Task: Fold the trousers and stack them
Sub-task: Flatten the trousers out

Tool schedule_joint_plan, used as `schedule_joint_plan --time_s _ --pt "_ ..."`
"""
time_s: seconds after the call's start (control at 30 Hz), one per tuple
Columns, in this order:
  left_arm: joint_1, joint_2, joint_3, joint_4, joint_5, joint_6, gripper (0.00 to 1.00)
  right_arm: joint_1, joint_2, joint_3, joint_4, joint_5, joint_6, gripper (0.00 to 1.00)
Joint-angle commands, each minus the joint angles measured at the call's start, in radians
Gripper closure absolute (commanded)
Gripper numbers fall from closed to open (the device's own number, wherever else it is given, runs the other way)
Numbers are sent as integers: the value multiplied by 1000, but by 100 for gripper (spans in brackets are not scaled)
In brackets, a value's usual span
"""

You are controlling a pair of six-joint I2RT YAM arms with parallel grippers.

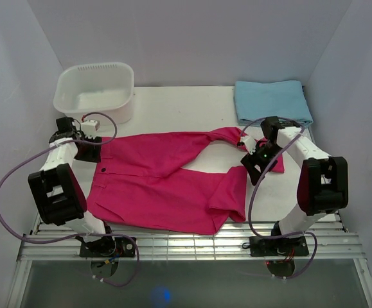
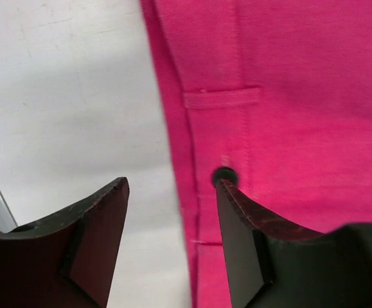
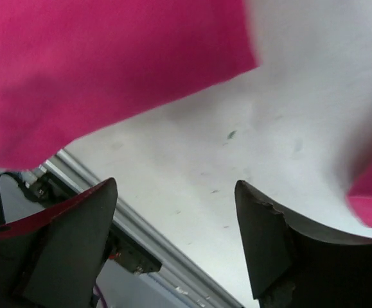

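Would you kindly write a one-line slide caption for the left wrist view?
Open left gripper straddling the waistband edge of the magenta trousers, one fingertip beside the dark button, white table alongside.

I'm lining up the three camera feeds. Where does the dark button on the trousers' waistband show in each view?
Top external: the button is a small dark dot at the left end of the trousers.
Left wrist: the button is near the picture's centre, on the pink waistband.
Right wrist: not in it; only plain pink fabric shows.
Shared landmark: the white table, bare beside the fabric in all three.
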Motion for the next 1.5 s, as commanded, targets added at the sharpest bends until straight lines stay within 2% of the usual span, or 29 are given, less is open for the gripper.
schedule_joint_plan --time_s 0.0,0.03,0.13,0.2,0.3,0.4,0.43,0.5,0.53,0.57,0.73,0.87,0.93,1.0,1.03,1.13,1.27,1.4,1.47 --pt "-5 -114 -35 -72 129 6 31 12 -109 -127 -51 -61 -58 20" --pt "-5 -125 -62 -72 131 -2 31 29 -121 -160 6 -51 -15 16" --pt "-5 -129 -117 -53 128 -11 31 38 -60 -212 84 -61 81 15" --pt "-5 -129 -134 -47 125 -22 31 38 7 -175 104 -84 112 18" --pt "-5 -134 -150 -33 120 -34 31 40 151 -105 78 -211 146 24" --pt "-5 -125 -165 -7 109 -53 34 40 201 -70 80 -241 180 52" --pt "-5 -120 -168 2 111 -56 37 34 198 -63 74 -238 185 68" --pt "-5 -108 -180 8 116 -68 40 18 160 -54 49 -215 185 88" --pt "-3 -105 -188 20 120 -70 44 -8 140 -40 34 -206 182 92" --pt "-5 -99 -203 32 129 -70 48 -38 97 -16 -9 -180 150 92" --pt "-5 -97 -240 75 129 -71 55 -126 -8 75 -124 -77 61 92" --pt "-3 -105 -256 95 126 -65 58 -126 -19 249 -213 -52 25 92" --pt "-5 -102 -257 95 126 -64 58 -126 0 300 -251 -72 60 92" --pt "-5 -109 -260 92 129 -59 57 -103 20 279 -249 -52 92 92" --pt "-3 -116 -262 92 131 -59 55 -79 27 248 -249 -55 103 70" --pt "-3 -132 -260 91 128 -54 52 -68 35 63 -198 -155 158 35" --pt "-3 -140 -257 86 132 -53 50 -48 14 -124 -8 -156 209 17" --pt "-3 -139 -256 77 157 -76 49 -43 35 -181 104 -270 212 15" --pt "-3 -137 -254 76 163 -82 49 -39 72 -189 127 -307 215 21"
